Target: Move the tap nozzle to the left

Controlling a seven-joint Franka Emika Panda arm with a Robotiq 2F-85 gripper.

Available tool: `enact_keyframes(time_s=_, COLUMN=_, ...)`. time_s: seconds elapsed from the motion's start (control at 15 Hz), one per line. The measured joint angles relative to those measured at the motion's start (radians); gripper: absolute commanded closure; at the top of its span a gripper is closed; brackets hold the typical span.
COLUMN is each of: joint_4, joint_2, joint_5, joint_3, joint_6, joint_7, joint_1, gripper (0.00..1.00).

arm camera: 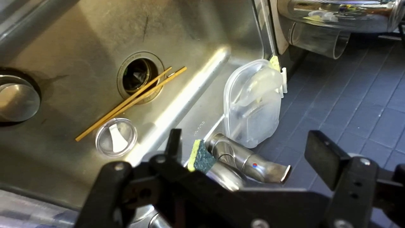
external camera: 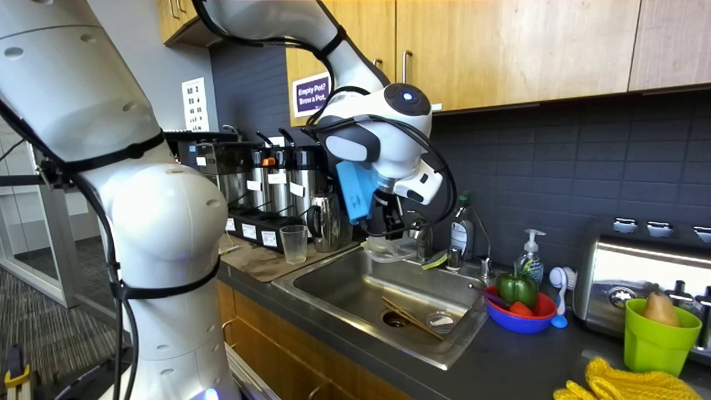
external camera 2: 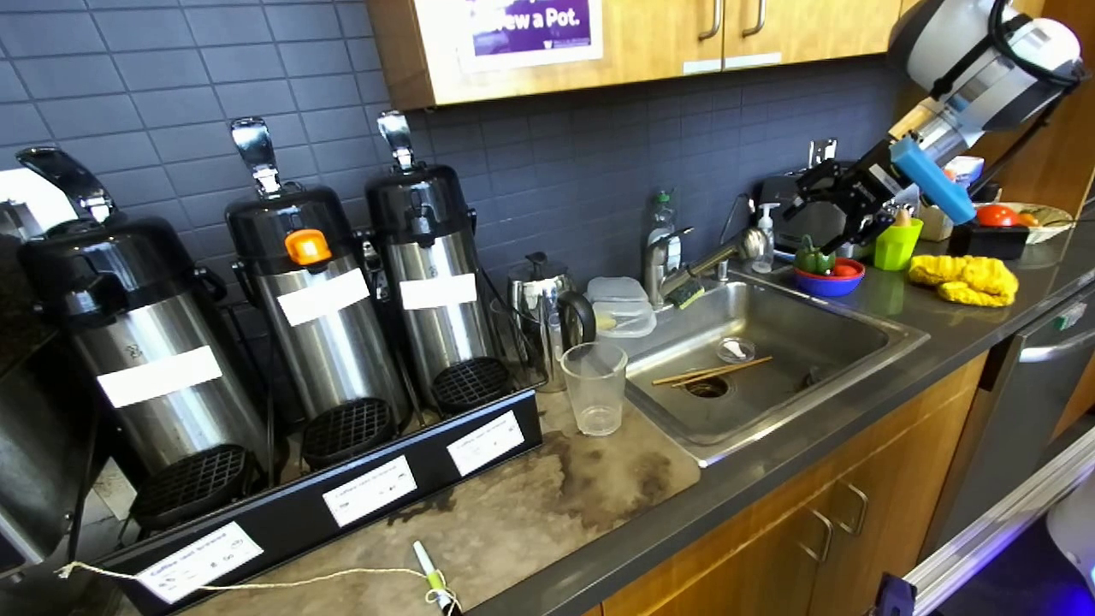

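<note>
The tap nozzle (external camera 2: 712,258) is a shiny chrome spout on an upright faucet body at the sink's back edge. In an exterior view it points right along the back rim. In the other exterior frame the faucet (external camera: 425,244) is partly behind my gripper (external camera: 395,226). In the wrist view the faucet body (arm camera: 242,155) and the spout's near part (arm camera: 226,174) show between the fingers; the gripper body hides the spout's far part. My gripper (external camera 2: 817,224), also in the wrist view (arm camera: 248,148), is open and empty, apart from the nozzle.
A steel sink (external camera 2: 843,329) holds chopsticks (arm camera: 129,104) and a clear lid (arm camera: 116,137). A sponge (arm camera: 201,156) and clear containers (arm camera: 256,104) are beside the faucet. Soap bottles (external camera: 532,260), a bowl (external camera: 519,322) and a clear cup (external camera 2: 594,389) stand around the sink.
</note>
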Motion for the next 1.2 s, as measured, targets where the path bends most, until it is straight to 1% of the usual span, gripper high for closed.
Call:
enact_keyframes(time_s=0.47, joint_4=0.0, joint_2=0.0, joint_5=0.0, joint_3=0.001, joint_6=-0.001, joint_7=0.0, joint_1=-0.001, gripper=0.0)
enact_keyframes(time_s=0.6, joint_4=-0.001, joint_2=0.0, joint_5=0.005, joint_3=0.003, joint_6=0.008, joint_7=-0.021, joint_1=-0.001, gripper=0.0)
enact_keyframes(time_s=0.8, joint_4=0.001, joint_2=0.001, joint_5=0.078, joint_3=-0.009, joint_6=0.025, joint_7=-0.112, joint_1=0.001, gripper=0.0)
enact_keyframes(time_s=1.07, joint_4=0.028, joint_2=0.018, joint_5=0.209, joint_3=-0.075, joint_6=0.02, joint_7=-0.227, joint_1=0.001, gripper=0.0)
enact_keyframes(time_s=1.2, joint_4=0.058, joint_2=0.048, joint_5=0.265, joint_3=-0.106, joint_6=-0.009, joint_7=-0.264, joint_1=-0.008, gripper=0.0)
